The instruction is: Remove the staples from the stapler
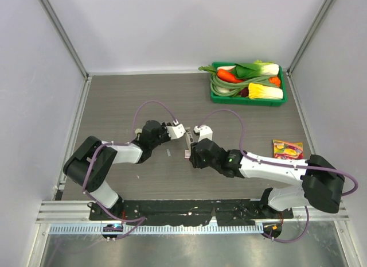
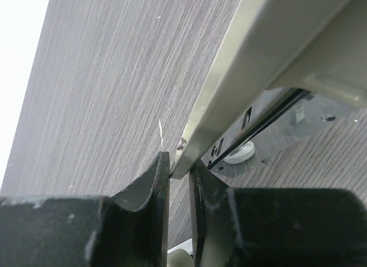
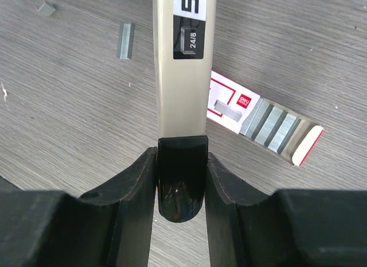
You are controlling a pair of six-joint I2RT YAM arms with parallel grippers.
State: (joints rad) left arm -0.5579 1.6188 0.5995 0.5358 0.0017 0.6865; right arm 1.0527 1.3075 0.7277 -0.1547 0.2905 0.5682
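The stapler [image 3: 182, 77] has a pale beige top and a black rear end, and lies mid-table in the top view [image 1: 188, 143]. My right gripper [image 3: 181, 181] is shut on its black rear end. My left gripper [image 2: 179, 166] is shut on the edge of the beige top cover [image 2: 241, 77], which is lifted off the metal magazine [image 2: 269, 123]. In the top view the left gripper [image 1: 183, 135] and the right gripper [image 1: 192, 144] meet at the stapler. A short grey strip of staples [image 3: 126, 40] lies on the table to the stapler's left, also seen from above [image 1: 168, 154].
A flat pink-and-white box [image 3: 264, 120] with grey staple strips in it lies just right of the stapler. Another small grey piece [image 3: 45, 7] lies further left. A green tray of toy vegetables [image 1: 246, 83] stands at the back right. A colourful packet [image 1: 287, 149] lies at the right.
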